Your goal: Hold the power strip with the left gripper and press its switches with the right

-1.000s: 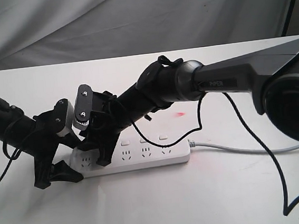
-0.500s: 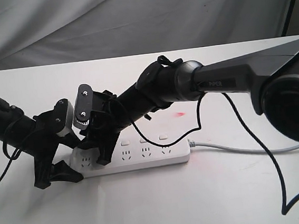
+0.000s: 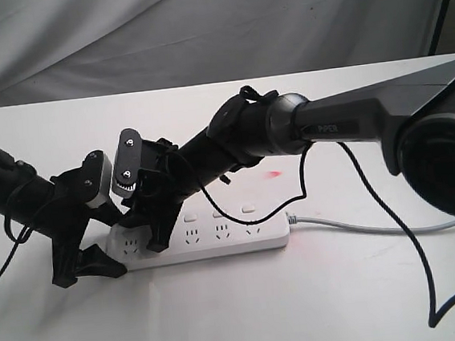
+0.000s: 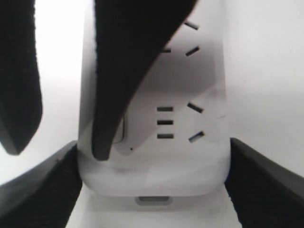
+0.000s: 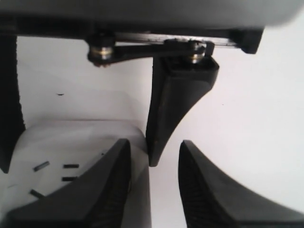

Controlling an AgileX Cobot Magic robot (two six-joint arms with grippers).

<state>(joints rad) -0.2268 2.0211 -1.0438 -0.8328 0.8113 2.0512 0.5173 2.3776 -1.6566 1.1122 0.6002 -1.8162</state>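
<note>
A: How is the power strip (image 3: 226, 237) held?
B: Its left end is clamped between the fingers of the left claw (image 3: 87, 273). Right of that end, the right claw (image 3: 146, 233) is set over it, parted and empty, with one fingertip (image 4: 102, 142) laid on the endmost of the switches (image 3: 249, 210).
A: What could be spoilt?
B: If the press is driven off-centre, the strip could be tipped or slid out of the clamp. The claws, crowded together, could also be knocked.
A: And around it?
B: It is laid flat on a white surface (image 3: 225, 316). Its grey cable (image 3: 362, 226) is led off rightward, and grey cloth (image 3: 198, 28) is hung behind.
</note>
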